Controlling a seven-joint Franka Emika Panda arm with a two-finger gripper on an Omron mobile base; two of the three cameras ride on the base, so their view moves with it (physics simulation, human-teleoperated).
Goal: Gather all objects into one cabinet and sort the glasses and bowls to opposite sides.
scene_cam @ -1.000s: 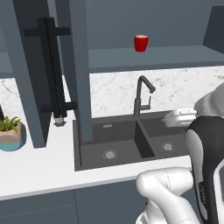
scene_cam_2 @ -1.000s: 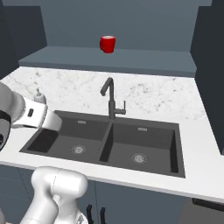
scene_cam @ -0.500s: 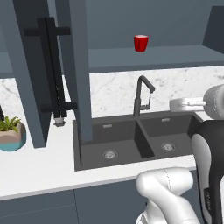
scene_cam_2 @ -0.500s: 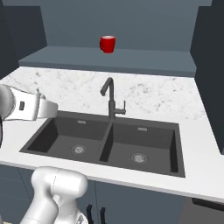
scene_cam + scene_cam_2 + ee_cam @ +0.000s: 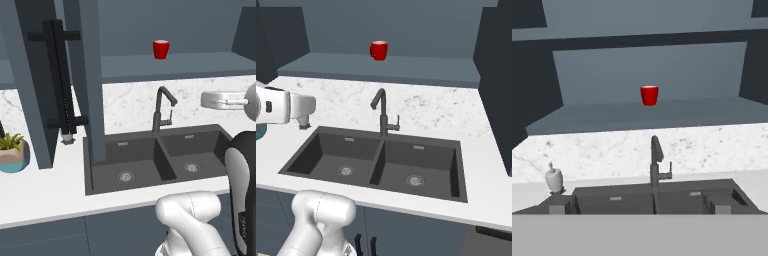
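Note:
A small red cup [image 5: 160, 49] [image 5: 378, 50] [image 5: 649, 95] stands upright on the wide shelf [image 5: 200, 64] of the open dark slate-blue wall cabinet above the sink. My gripper [image 5: 639, 209] is open, its fingertips [image 5: 558, 208] far apart with nothing between them. It points at the cabinet from well in front of the cup and above shelf height. The white hand [image 5: 220, 100] [image 5: 286, 107] hovers high in front of the sink. The bowl is out of view.
A black double sink [image 5: 376, 160] with a tall black faucet [image 5: 383, 112] lies below the shelf. The cabinet's open door [image 5: 35, 75] with a black handle juts out at the left. A teal-and-pink plant pot [image 5: 12, 156] and a soap dispenser [image 5: 554, 180] stand on the white counter.
The hand has risen steadily past shelf height. The red cup has not moved, and the fingers have stayed open.

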